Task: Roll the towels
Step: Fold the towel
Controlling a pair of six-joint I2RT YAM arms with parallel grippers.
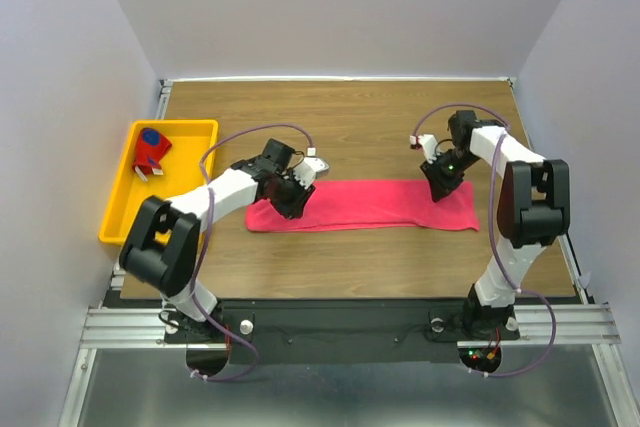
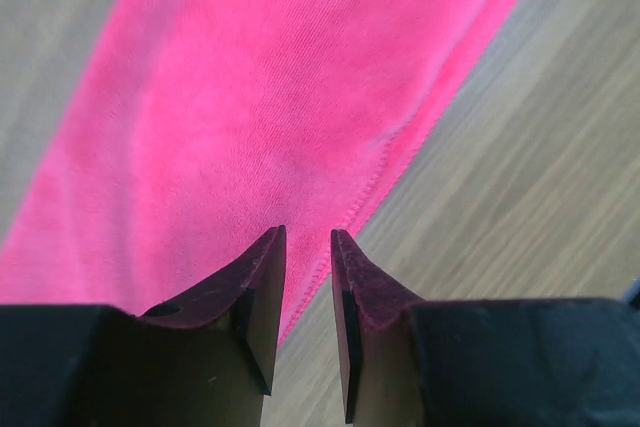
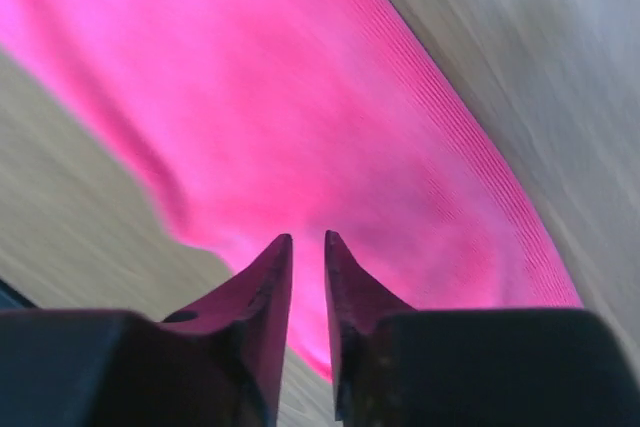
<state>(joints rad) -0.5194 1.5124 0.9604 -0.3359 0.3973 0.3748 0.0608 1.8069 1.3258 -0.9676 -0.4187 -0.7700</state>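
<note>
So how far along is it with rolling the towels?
Looks done: the patterned red-and-navy cloth towel sits bundled in the yellow plastic tray. In hand: the plain pink cloth towel lies as a long flat strip on the wooden table, the left fingers and right fingers over its two ends, slightly apart, gripping nothing. Left: rolling that strip up.

I see my left arm (image 1: 230, 190) bent at the elbow, reaching toward the middle, wrist tipped down. My right arm (image 1: 487, 137) reaches in too, wrist down. The left jaws stand a little apart, nothing between them. The right jaws look the same.
</note>
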